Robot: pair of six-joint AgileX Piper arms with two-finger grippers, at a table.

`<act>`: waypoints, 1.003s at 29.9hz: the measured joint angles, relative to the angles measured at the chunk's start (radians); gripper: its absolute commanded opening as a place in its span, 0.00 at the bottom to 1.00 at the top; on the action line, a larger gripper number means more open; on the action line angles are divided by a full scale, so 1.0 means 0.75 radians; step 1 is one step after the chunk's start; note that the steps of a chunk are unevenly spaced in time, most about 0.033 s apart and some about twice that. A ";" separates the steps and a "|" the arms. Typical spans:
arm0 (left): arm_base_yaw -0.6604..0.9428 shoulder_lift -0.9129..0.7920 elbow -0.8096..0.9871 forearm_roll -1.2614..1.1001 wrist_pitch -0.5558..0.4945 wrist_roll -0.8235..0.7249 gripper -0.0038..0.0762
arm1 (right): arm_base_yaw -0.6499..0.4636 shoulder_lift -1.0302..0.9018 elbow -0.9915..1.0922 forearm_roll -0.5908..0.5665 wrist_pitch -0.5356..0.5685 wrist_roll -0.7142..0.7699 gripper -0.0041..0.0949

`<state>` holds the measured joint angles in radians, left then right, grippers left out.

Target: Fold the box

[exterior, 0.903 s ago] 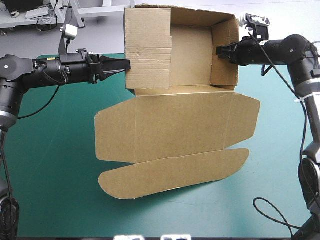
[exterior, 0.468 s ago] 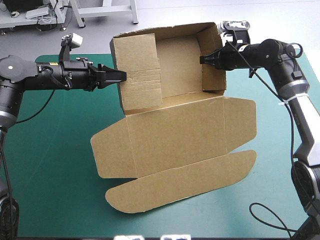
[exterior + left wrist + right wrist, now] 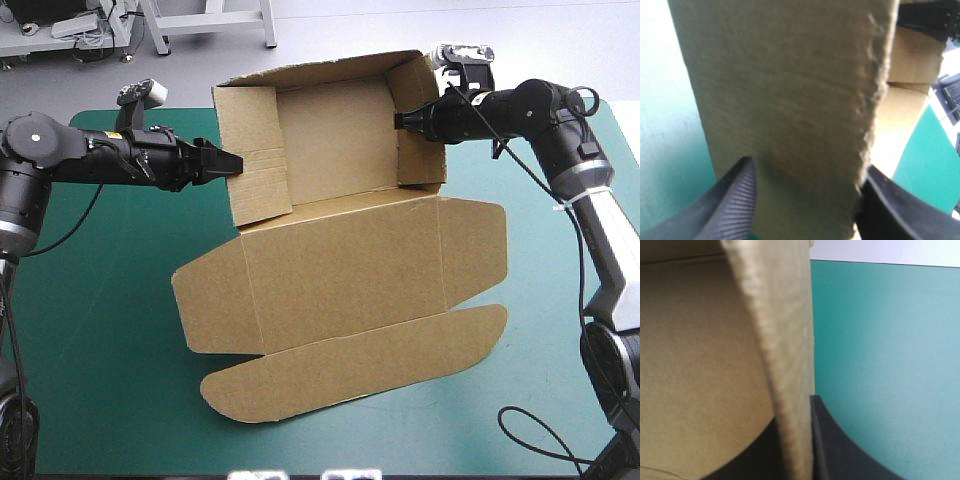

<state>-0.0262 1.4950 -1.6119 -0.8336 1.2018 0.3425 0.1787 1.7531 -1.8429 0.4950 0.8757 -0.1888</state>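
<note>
a: where is the box, and what shape is it in?

b: the brown box (image 3: pixel 340 250) lies on the teal-green table (image 3: pixel 100 330), running from the middle toward the far edge and turned a little askew. nearest the camera is a long rounded flap (image 3: pixel 350 365), lying flat. behind it is the broad lid (image 3: pixel 340 265), also flat, with a short wing at each end. past the lid's crease stands the open tray (image 3: pixel 335 150), with its walls raised.

a: and the grippers?

b: the left gripper (image 3: pixel 232 162) reaches in from the left to the left wall (image 3: pixel 255 170), a wide creased panel. in its wrist view its black fingers (image 3: pixel 735 200) stand apart, and the board fills the gap between them. the right gripper (image 3: pixel 400 120) comes in from the right to the right wall (image 3: pixel 420 130). its fingers (image 3: pixel 835 445) are clamped on that wall's edge, one on each face. farthest off, the back wall (image 3: pixel 310 72) shows over the table's far edge.
</note>
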 measured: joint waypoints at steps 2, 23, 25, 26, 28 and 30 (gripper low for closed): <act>-0.026 0.010 0.000 0.005 -0.033 0.000 0.53 | 0.014 0.000 0.000 -0.003 -0.002 0.009 0.03; -0.138 0.130 0.000 0.450 -0.291 -0.122 0.04 | 0.108 0.001 0.001 -0.129 0.016 0.084 0.03; -0.138 0.139 0.001 0.450 -0.297 -0.124 0.04 | 0.110 0.001 0.001 -0.147 0.028 0.103 0.03; -0.138 0.143 0.001 0.450 -0.297 -0.124 0.04 | 0.111 0.001 0.001 -0.158 0.035 0.111 0.03; -0.140 0.145 0.001 0.450 -0.295 -0.125 0.04 | 0.115 0.001 0.001 -0.189 0.054 0.143 0.03; -0.145 0.145 0.001 0.450 -0.290 -0.126 0.04 | 0.120 0.001 0.001 -0.220 0.070 0.174 0.03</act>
<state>-0.1347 1.6039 -1.6110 -0.4957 0.9846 0.2480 0.2689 1.7538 -1.8419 0.3296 0.9282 -0.0583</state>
